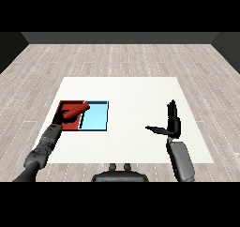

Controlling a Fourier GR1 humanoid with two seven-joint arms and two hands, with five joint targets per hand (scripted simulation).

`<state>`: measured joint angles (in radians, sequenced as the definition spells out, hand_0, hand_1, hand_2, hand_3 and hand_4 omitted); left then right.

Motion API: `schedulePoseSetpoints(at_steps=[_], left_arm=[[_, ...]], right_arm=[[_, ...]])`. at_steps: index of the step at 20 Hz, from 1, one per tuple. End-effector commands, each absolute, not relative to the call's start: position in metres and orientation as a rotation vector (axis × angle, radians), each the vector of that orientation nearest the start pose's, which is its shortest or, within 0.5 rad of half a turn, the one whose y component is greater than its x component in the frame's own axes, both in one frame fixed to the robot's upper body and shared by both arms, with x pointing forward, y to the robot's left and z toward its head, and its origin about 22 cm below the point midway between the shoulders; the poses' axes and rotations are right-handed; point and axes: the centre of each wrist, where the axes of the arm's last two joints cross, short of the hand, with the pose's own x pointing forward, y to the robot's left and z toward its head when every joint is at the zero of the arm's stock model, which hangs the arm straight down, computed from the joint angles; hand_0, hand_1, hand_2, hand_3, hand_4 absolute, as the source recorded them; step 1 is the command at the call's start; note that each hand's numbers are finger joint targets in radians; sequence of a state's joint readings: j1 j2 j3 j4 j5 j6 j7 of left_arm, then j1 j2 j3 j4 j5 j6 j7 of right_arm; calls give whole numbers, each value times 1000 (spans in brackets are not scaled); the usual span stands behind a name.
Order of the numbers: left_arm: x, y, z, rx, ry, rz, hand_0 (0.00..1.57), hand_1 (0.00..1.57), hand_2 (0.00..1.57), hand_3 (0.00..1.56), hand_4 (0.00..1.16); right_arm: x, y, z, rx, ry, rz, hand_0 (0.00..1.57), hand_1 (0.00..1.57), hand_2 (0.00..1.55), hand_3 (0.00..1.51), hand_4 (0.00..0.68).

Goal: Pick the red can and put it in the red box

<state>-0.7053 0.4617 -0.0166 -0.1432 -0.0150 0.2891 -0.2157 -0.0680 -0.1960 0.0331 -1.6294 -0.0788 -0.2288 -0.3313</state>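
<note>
The red can (pixel 78 110) lies tilted on its side over the red tray (pixel 67 105), its far end reaching toward the light blue tray (pixel 96 116). My left hand (pixel 64 116) is over the red tray with its fingers curled round the can's near end. Whether the can touches the tray floor I cannot tell. My right hand (pixel 171 122) stands on the right side of the table, far from both trays, fingers straight up and thumb stretched left, holding nothing.
The two trays lie side by side at the left of the white table (pixel 136 94). My left forearm (pixel 43 147) comes in from the lower left over the table's front edge.
</note>
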Motion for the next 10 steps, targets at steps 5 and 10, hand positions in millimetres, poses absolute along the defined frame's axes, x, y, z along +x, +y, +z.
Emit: schedulePoseSetpoints(at_steps=[5, 10], left_arm=[[349, 406, -20, 796, -927, -281, 0, 0, 0, 0, 0], [347, 418, -10, 762, -1112, -98, 0, 0, 0, 0, 0]], right_arm=[[265, -247, 35, -189, -2040, -18, 0, 0, 0, 0, 0], [256, -246, 41, -179, -2071, -35, 0, 0, 0, 0, 0]])
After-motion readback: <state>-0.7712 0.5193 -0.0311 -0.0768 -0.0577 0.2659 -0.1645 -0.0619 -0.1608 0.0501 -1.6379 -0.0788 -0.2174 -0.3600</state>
